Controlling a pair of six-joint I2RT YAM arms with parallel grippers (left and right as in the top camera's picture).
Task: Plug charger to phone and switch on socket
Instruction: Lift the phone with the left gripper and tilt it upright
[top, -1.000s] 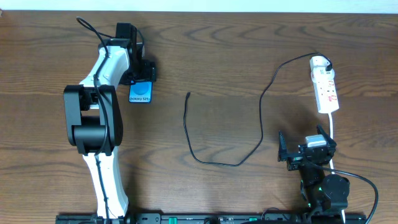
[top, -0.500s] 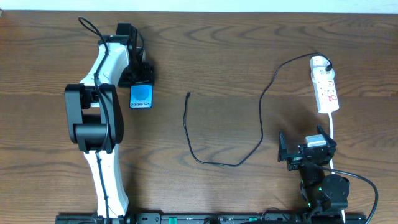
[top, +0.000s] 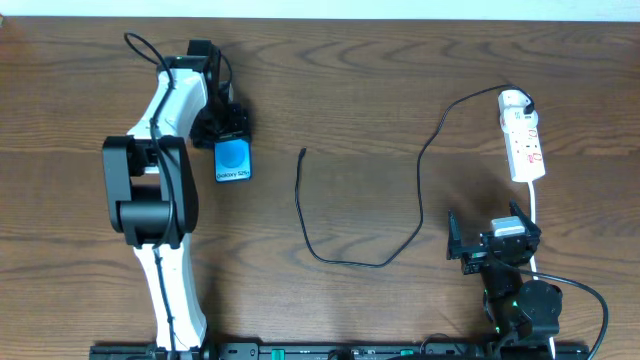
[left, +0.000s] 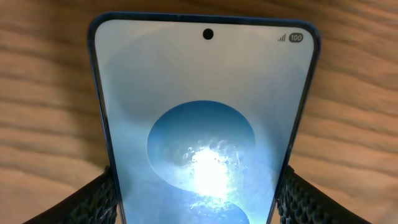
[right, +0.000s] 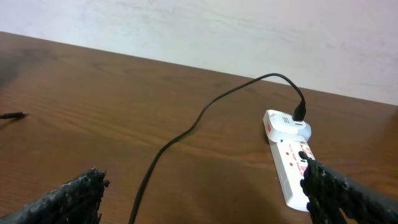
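Note:
The phone (top: 232, 160), its screen bright blue, lies on the table at the left, with my left gripper (top: 227, 140) shut on its far end. In the left wrist view the phone (left: 205, 124) fills the frame and both fingers (left: 93, 202) press its long edges. The charger's black cable (top: 420, 180) loops across the middle. Its loose plug tip (top: 303, 152) lies right of the phone, apart from it, and its other end sits on a white adapter (top: 513, 99) in the socket (top: 525, 145). My right gripper (top: 488, 230) stands open, empty, near the socket (right: 292, 168).
The socket's thick white cord (top: 535, 215) runs toward the front past my right gripper. The left arm (top: 160, 190) stretches from the front edge to the phone. A pale wall (right: 249, 31) rises behind the table's far edge.
My left gripper has closed on the phone and shifted it a little to the right and toward the front. The right arm, cable and socket have not moved.

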